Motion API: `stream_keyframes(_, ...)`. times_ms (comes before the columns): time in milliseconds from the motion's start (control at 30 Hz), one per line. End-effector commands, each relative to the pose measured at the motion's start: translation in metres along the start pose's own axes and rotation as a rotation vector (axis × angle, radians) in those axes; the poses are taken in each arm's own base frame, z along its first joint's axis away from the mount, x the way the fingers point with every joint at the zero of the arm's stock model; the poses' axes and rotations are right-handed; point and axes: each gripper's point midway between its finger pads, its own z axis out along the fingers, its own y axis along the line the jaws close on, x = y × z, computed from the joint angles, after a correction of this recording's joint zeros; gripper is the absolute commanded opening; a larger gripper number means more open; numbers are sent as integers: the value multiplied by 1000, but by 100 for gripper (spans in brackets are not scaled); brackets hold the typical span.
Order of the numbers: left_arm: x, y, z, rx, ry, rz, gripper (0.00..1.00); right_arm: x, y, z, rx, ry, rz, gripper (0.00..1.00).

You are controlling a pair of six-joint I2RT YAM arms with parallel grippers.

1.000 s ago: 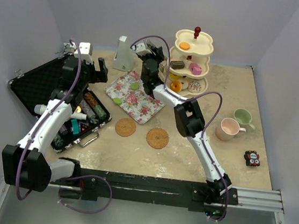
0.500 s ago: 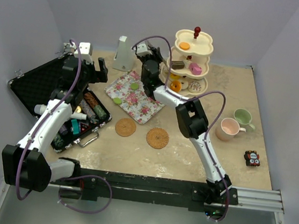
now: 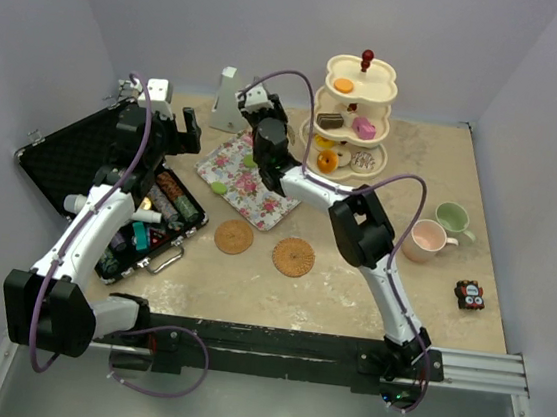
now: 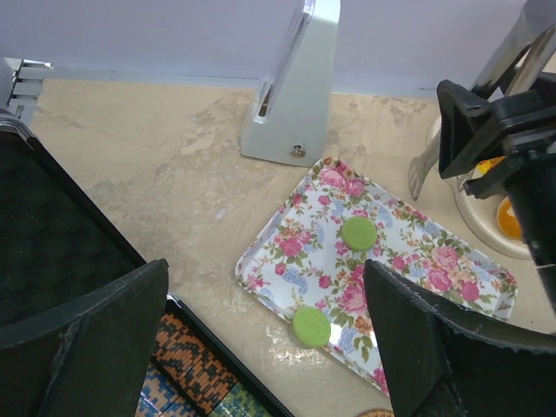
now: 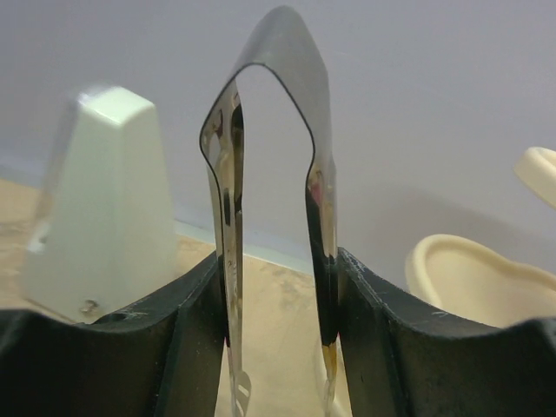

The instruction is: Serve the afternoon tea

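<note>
The cream three-tier stand (image 3: 358, 112) with a red knob holds several small cakes and donuts at the back. My right gripper (image 3: 259, 116) is shut on metal tongs (image 5: 269, 174) and hovers over the back of the floral tray (image 3: 264, 199), left of the stand. The tong tips look empty. Two green discs (image 4: 359, 233) (image 4: 311, 327) lie on the tray (image 4: 408, 261). My left gripper (image 4: 265, 287) is open and empty, high over the tray's left edge and the case. Two woven coasters (image 3: 234, 236) (image 3: 293, 257) lie in front of the tray. A pink mug (image 3: 424, 239) and a green mug (image 3: 452, 219) stand at the right.
An open black case of tools (image 3: 83, 161) lies at the left. A grey pyramid-shaped object (image 3: 228, 102) stands at the back, next to the tongs. A small black toy (image 3: 468, 295) sits at the front right. Walls close the table at back and sides.
My right gripper has moved left with the tongs, away from the stand and towards the pyramid. The left arm has not moved.
</note>
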Motion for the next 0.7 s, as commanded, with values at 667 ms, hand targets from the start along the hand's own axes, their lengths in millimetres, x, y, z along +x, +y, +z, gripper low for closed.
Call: stream_keyframes(667, -18, -4, -3, 25, -58, -17, 99, -55, 40, -15, -254, -17, 455, 51)
